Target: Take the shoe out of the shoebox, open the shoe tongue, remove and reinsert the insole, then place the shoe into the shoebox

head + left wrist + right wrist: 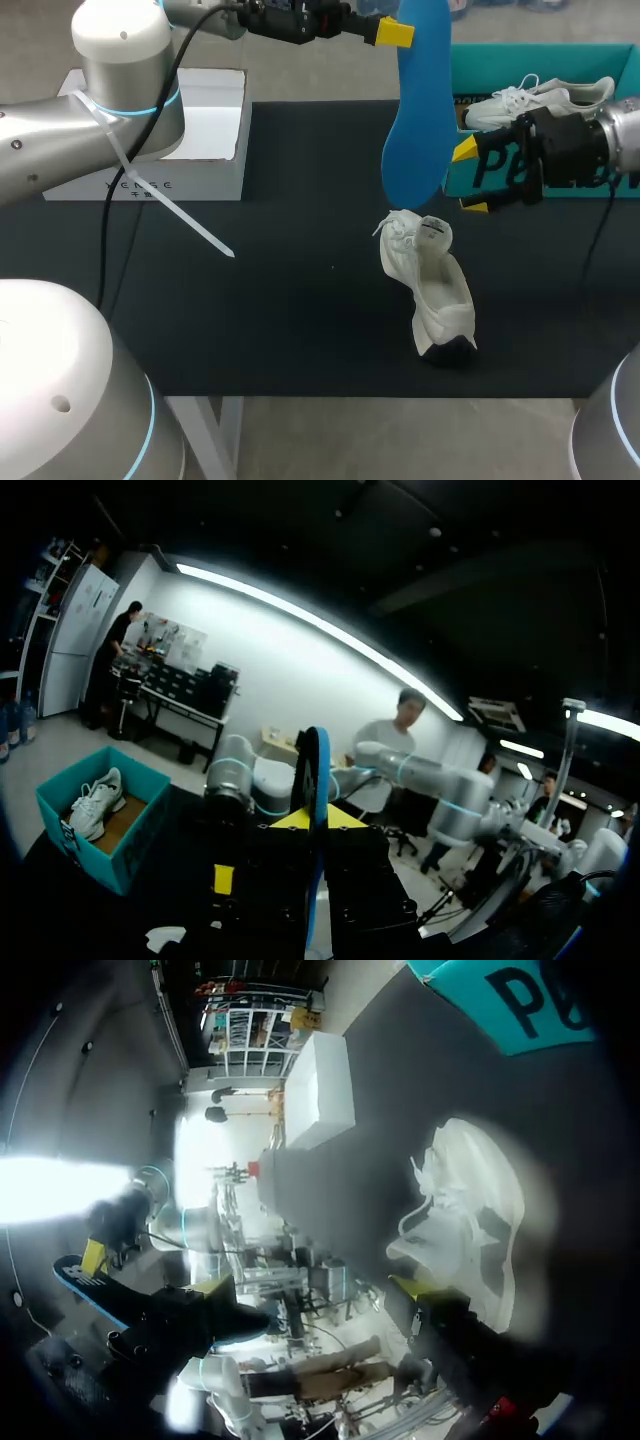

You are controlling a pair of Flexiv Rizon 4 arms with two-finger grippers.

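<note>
My left gripper (398,30) is shut on the top end of a blue insole (414,110), which hangs high above the table, over the white shoe (432,285). The shoe lies on the black tabletop with its tongue pulled open. In the left wrist view the insole (315,800) stands edge-on between the yellow tips of the left gripper (312,820). My right gripper (468,178) is open just right of the insole's lower end, touching nothing. From the right wrist, the right gripper (310,1287) stands open with the shoe (470,1210) ahead of it.
A teal shoebox (600,58) at the back right holds a second white shoe (540,98). It also shows in the left wrist view as the teal shoebox (130,845). A white box (200,135) stands at the back left.
</note>
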